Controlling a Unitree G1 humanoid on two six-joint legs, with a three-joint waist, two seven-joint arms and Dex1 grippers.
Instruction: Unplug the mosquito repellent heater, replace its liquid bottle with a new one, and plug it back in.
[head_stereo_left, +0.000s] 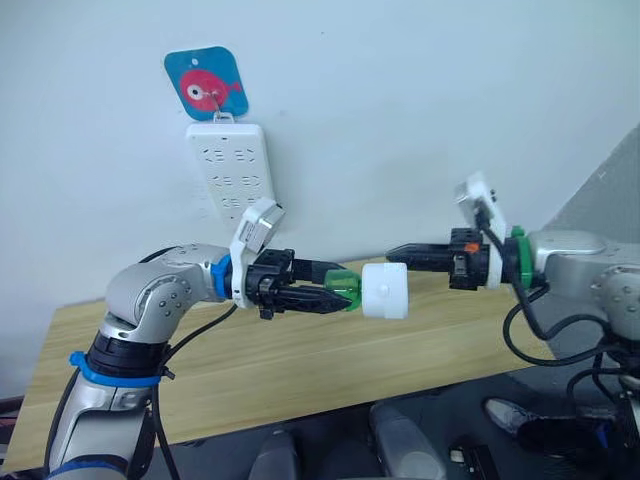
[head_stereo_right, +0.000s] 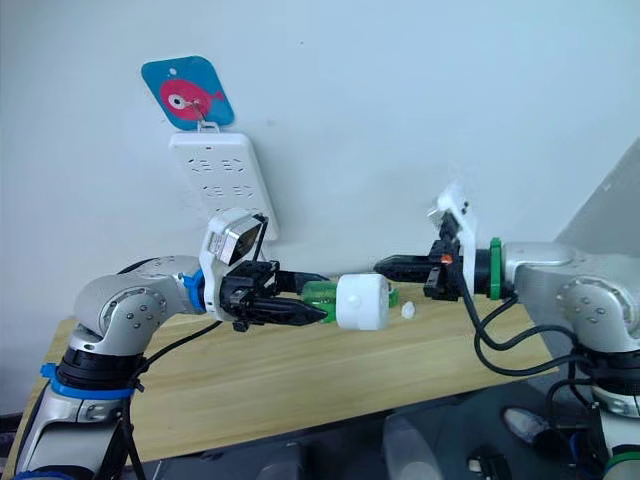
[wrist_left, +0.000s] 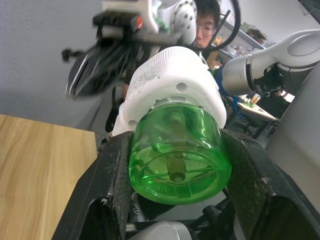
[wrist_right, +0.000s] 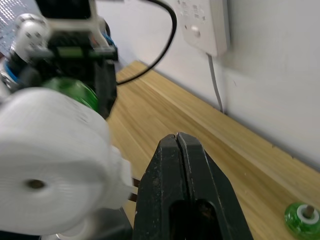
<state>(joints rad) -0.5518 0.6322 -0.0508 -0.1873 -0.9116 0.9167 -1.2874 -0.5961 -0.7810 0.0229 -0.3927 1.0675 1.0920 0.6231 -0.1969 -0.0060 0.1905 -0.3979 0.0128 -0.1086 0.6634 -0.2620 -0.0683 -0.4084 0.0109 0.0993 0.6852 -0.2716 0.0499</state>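
Observation:
My left gripper (head_stereo_left: 335, 290) is shut on the green liquid bottle (head_stereo_left: 345, 288), which is still seated in the white mosquito repellent heater (head_stereo_left: 385, 290). Both are held in the air above the wooden table (head_stereo_left: 300, 370). In the left wrist view the bottle (wrist_left: 177, 150) sits between the two fingers (wrist_left: 110, 185) with the heater (wrist_left: 172, 85) beyond it. My right gripper (head_stereo_left: 397, 254) is shut and empty, with its tips just beside the heater's upper right. In the right wrist view its fingertips (wrist_right: 177, 142) close together near the heater (wrist_right: 50, 160). Another green bottle (wrist_right: 302, 216) stands on the table.
A white power strip (head_stereo_left: 231, 170) hangs on the wall under a blue fish hook (head_stereo_left: 206, 88), above my left arm. A small white piece (head_stereo_right: 408, 311) lies on the table near the wall. A person (wrist_left: 207, 22) is in the background of the left wrist view.

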